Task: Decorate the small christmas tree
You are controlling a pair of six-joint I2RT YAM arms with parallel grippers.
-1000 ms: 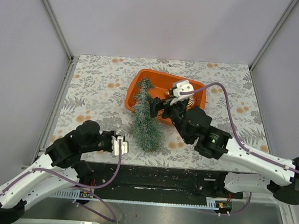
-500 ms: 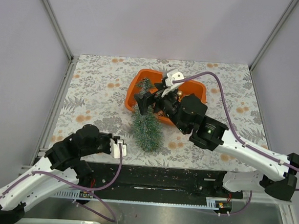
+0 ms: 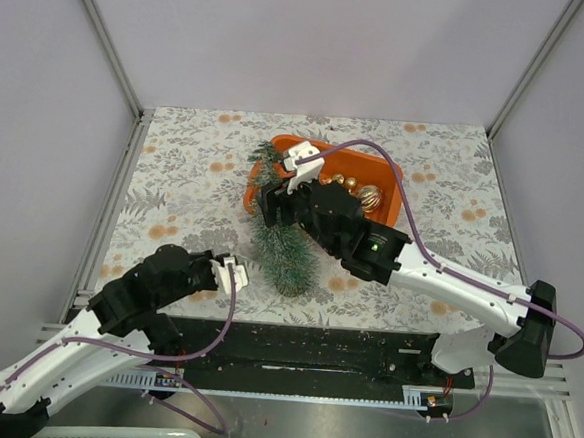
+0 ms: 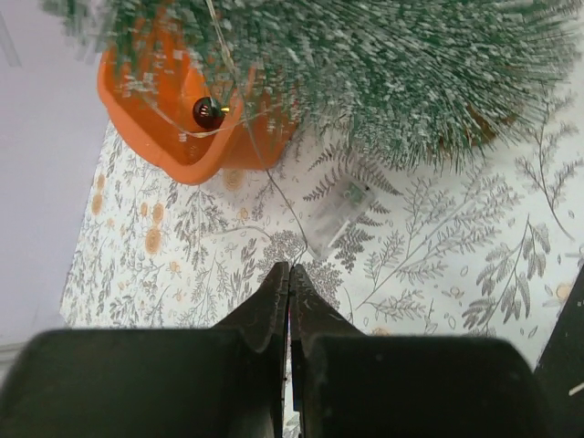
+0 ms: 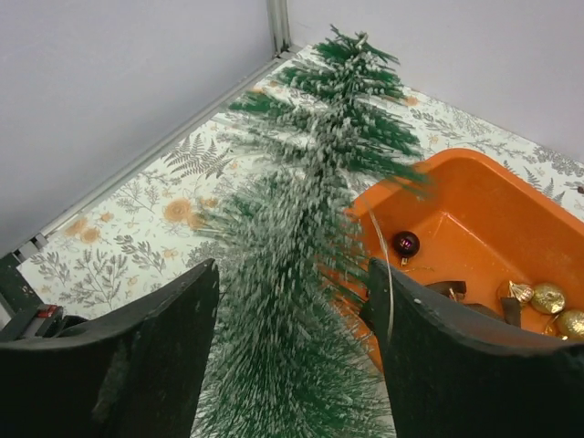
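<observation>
Roughly centred on the floral table [image 3: 175, 171], the tree [image 3: 282, 243] stands upright in front of the orange tray's [image 5: 456, 233] left rim. The right gripper [image 5: 290, 274] straddles it, fingers wide apart. The left gripper [image 4: 289, 271], near its base, is pressed together. Gold baubles [image 5: 547, 297] sit in the tray.

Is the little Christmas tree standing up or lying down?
Standing up. The small christmas tree stands upright on the table, its tip high above it.
</observation>
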